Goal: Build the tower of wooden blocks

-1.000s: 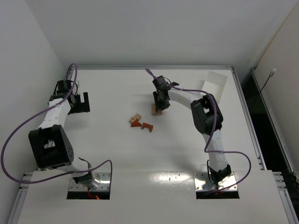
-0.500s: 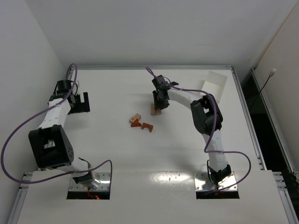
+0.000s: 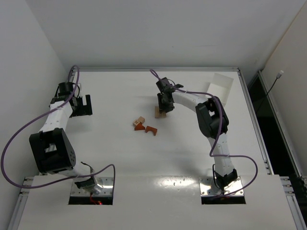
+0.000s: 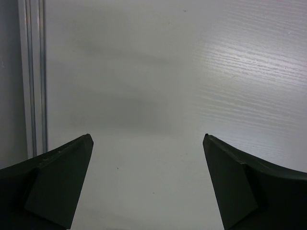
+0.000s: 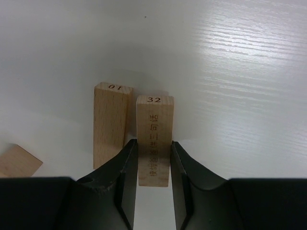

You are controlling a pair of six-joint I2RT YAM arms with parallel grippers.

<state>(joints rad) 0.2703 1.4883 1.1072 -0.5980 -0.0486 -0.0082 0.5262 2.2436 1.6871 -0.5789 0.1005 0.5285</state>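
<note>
Two pale blocks sit paired, the right hand (image 5: 153, 146) unmoved and clamped on block 32 (image 5: 153, 120) just beside block 10 (image 5: 111, 124), so release seems next; the left hand (image 4: 147, 138) hangs open, empty.

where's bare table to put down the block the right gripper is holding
Bare table lies between the left gripper and the loose blocks, and from those blocks to the near edge. Crowded by the right gripper: its held block stands close beside block 10.
</note>
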